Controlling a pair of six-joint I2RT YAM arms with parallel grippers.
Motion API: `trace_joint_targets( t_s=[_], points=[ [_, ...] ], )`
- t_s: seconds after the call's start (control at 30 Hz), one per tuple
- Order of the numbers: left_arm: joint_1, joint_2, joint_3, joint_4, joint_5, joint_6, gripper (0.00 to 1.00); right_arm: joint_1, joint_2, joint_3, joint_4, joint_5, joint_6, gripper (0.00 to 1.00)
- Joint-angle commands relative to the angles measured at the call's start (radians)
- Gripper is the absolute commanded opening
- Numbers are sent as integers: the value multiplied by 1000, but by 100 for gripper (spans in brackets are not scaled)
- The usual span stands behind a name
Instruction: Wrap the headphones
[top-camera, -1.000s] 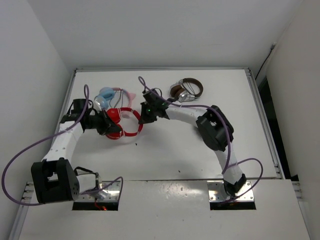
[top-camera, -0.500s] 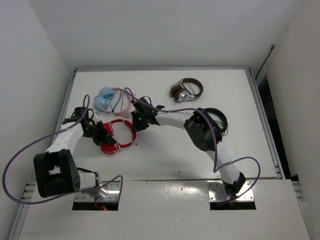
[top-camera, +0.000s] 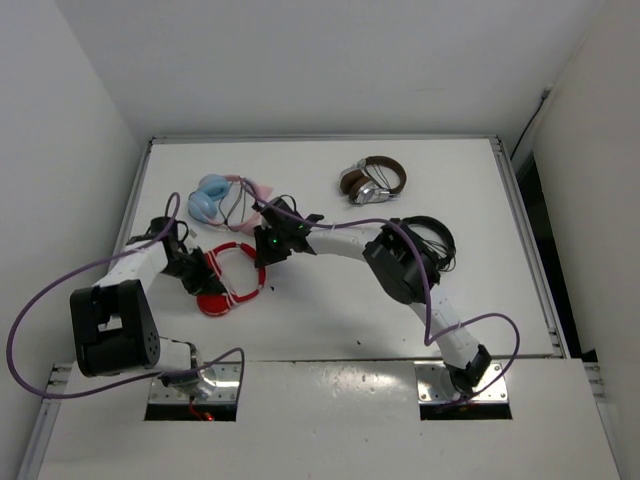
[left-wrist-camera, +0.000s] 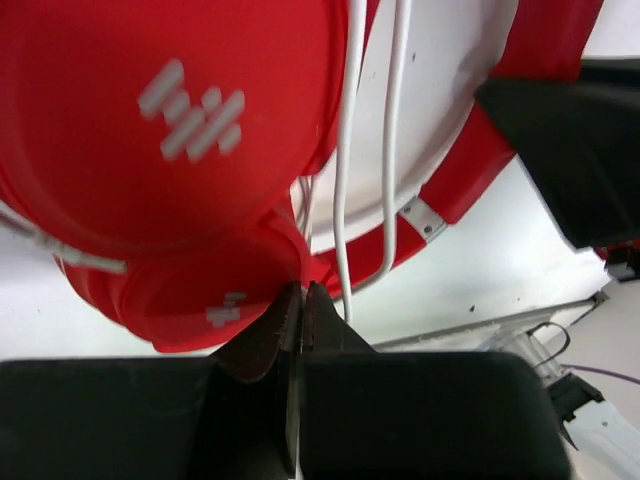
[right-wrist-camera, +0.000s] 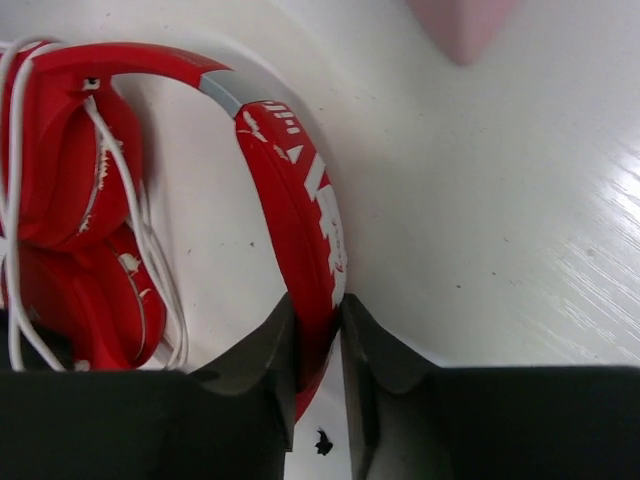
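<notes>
The red headphones (top-camera: 228, 281) lie left of the table's middle, ear cups folded together and the thin white cable (left-wrist-camera: 345, 150) looped over them. My left gripper (top-camera: 193, 268) is at the ear cups (left-wrist-camera: 150, 130). Its jaws are pressed together at the cups' lower edge (left-wrist-camera: 300, 291), where red plastic and cable strands meet. What exactly they pinch is hidden. My right gripper (top-camera: 262, 250) is shut on the red headband (right-wrist-camera: 300, 215), which runs down between its fingers (right-wrist-camera: 318, 345). The ear cups (right-wrist-camera: 70, 200) show at that view's left.
Blue-and-pink headphones (top-camera: 218, 194) lie just behind the red pair. Brown-and-silver headphones (top-camera: 372, 182) lie at the back centre. Black headphones (top-camera: 436, 240) sit partly under my right arm. A pink cat-ear piece (right-wrist-camera: 462, 25) shows at the right wrist view's top.
Both grippers have moved left and toward the near edge. The red headphones have come with them, away from the blue-and-pink pair.
</notes>
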Motion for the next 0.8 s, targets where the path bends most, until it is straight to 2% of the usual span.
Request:
trace_joint_targets(
  t_s=[0.0, 0.17, 0.2, 0.37, 0.5, 0.6, 0.63, 0.77],
  points=[
    [17, 18, 16, 101, -68, 10, 6, 3, -14, 11, 16, -60, -26, 24],
    [17, 27, 45, 101, -64, 28, 16, -6, -80, -12, 36, -49, -26, 30],
    [17, 27, 62, 92, -50, 45, 16, -17, -92, -21, 36, -49, -26, 34],
    [17, -28, 135, 53, 5, 118, 19, -37, -186, -22, 27, -40, -26, 36],
    [-1, -100, 267, 21, 33, 209, 22, -83, -301, -55, 16, -40, -26, 40],
    [-38, -134, 362, -19, 67, 259, 28, -119, -416, -94, -7, -51, -46, 47],
    [-49, -148, 384, -28, 67, 281, 30, -139, -446, -121, -7, -51, -64, 55],
    [-141, -136, 488, -37, 58, 318, 50, -205, -611, -216, -31, -51, -141, 74]
  ],
)
